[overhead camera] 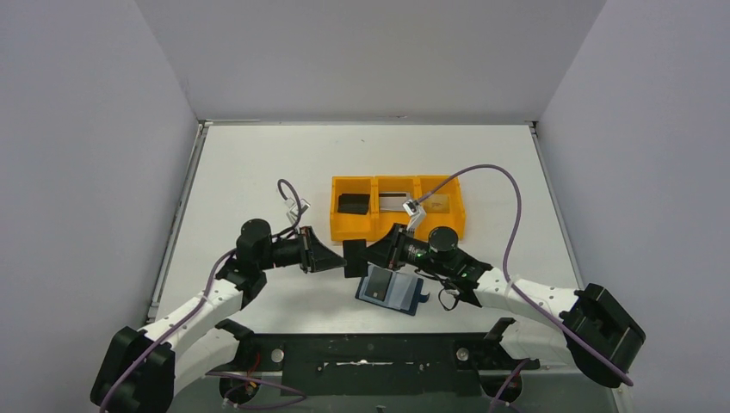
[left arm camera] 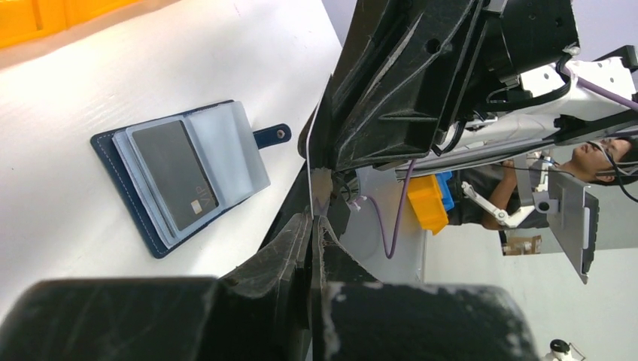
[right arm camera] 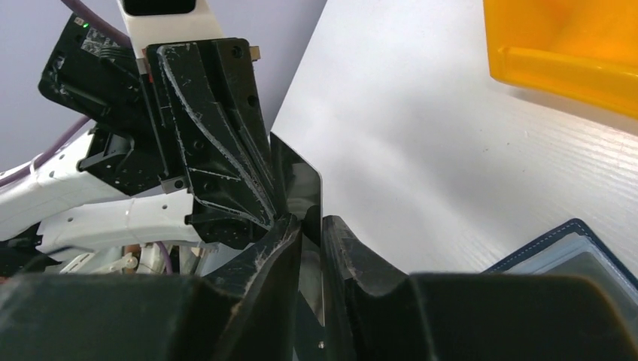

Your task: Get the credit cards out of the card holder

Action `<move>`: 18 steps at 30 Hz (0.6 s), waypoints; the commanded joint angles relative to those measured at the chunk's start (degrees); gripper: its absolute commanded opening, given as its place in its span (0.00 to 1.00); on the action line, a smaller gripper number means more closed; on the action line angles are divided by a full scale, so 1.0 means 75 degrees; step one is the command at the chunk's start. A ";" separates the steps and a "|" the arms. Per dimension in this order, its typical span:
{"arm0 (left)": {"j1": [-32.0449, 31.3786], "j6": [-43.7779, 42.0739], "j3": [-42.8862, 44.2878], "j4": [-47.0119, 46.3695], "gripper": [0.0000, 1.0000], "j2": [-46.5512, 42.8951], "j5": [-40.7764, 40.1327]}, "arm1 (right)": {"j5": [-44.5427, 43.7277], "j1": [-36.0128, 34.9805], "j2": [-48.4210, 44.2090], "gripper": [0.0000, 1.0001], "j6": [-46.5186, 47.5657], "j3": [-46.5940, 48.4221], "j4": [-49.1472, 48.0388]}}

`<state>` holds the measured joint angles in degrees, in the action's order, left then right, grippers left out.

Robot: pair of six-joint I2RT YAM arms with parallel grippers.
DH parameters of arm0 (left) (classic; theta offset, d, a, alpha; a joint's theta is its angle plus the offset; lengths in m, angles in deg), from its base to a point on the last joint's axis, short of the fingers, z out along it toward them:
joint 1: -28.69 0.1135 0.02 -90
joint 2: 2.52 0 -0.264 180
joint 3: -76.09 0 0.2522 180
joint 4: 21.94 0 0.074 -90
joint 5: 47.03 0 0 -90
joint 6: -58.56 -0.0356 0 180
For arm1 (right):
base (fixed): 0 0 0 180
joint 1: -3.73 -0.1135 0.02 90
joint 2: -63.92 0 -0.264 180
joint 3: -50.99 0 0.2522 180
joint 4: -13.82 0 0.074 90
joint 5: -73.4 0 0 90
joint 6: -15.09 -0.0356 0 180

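Left gripper (left arm camera: 312, 229) looks clamped and right gripper (right arm camera: 308, 235) still closing on one black card (overhead camera: 354, 258), centre frame, just above the open wallet (overhead camera: 392, 291). If either tugs early, it bends or drops.

I've got the right gripper (right arm camera: 310, 226) closing on a black card (right arm camera: 299, 180), which stands edge-on and sticks out past the jaws. The left gripper (right arm camera: 277, 212) is straight ahead with its tips on the same card. Card holder (right arm camera: 579, 247) corner lies right of the jaws on the table (right arm camera: 421, 135); orange tray (right arm camera: 564, 53) is ahead-right.
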<state>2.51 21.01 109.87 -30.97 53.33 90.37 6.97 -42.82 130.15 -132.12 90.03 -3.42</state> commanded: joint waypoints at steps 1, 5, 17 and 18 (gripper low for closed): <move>0.0115 0.0114 0.0032 -0.0759 0.00 0.0026 0.0571 | 0.0637 0.0035 -0.0109 0.16 0.0011 0.0029 -0.1127; 0.0222 0.0261 -0.0043 -0.1053 0.00 0.0043 0.0789 | 0.0642 0.0032 -0.0129 0.06 -0.0083 -0.0110 -0.1365; 0.0482 -0.0362 0.0392 0.0582 0.58 -0.0311 0.0215 | 0.0273 0.0033 -0.0349 0.00 0.0149 -0.0140 -0.0867; 0.0489 -0.0621 0.0521 0.1045 0.62 -0.0431 -0.0039 | 0.0117 0.0030 -0.0409 0.00 0.0222 -0.0113 -0.0710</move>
<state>5.49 21.68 109.34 -31.14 53.29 93.56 10.64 -42.42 129.80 -132.65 88.76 -9.30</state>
